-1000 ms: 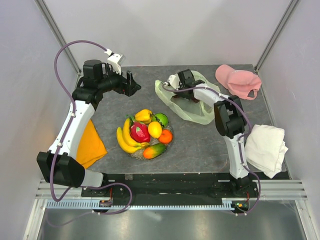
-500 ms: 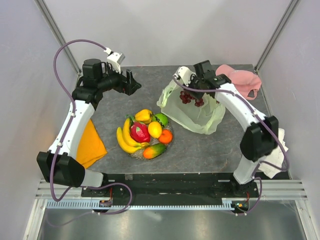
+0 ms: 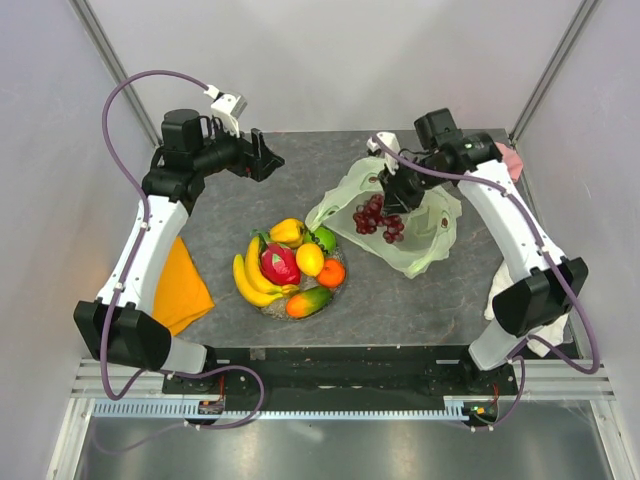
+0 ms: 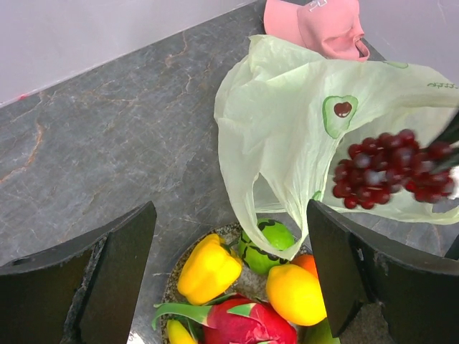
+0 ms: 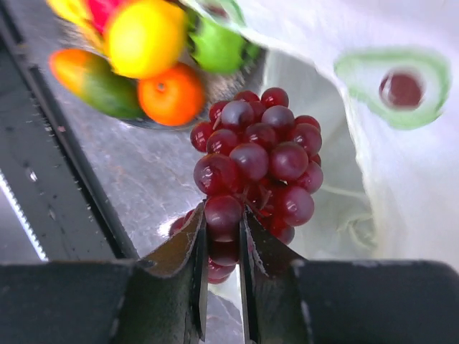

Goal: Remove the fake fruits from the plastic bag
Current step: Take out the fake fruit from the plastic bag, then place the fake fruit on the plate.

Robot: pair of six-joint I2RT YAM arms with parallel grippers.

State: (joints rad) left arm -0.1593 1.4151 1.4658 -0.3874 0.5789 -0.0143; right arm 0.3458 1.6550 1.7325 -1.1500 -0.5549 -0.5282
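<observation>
My right gripper [image 3: 393, 197] is shut on a dark red grape bunch [image 3: 378, 220], held in the air over the mouth of the pale green plastic bag [image 3: 425, 235]. In the right wrist view the fingers pinch one grape of the bunch [image 5: 258, 154] in front of the bag [image 5: 409, 143]. Banana bunch [image 3: 250, 280], dragon fruit [image 3: 279, 264], yellow fruits [image 3: 310, 258], green fruit [image 3: 323, 238], orange [image 3: 331, 272] and mango [image 3: 308, 301] lie heaped at the table's middle. My left gripper [image 3: 262, 155] is open and empty, high at the back left. Its view shows the bag [image 4: 287, 122] and grapes [image 4: 387, 168].
The fruits rest on a speckled plate [image 4: 176, 269]. An orange cloth [image 3: 180, 285] lies at the left edge. A pink cap [image 4: 323, 25] lies at the back right, mostly hidden behind my right arm in the top view. A white cloth [image 3: 494, 292] peeks out at the right.
My right gripper has risen out of the bag with the grapes and moved nearer. The bag was dragged along and its mouth lifted. The left arm barely moved.
</observation>
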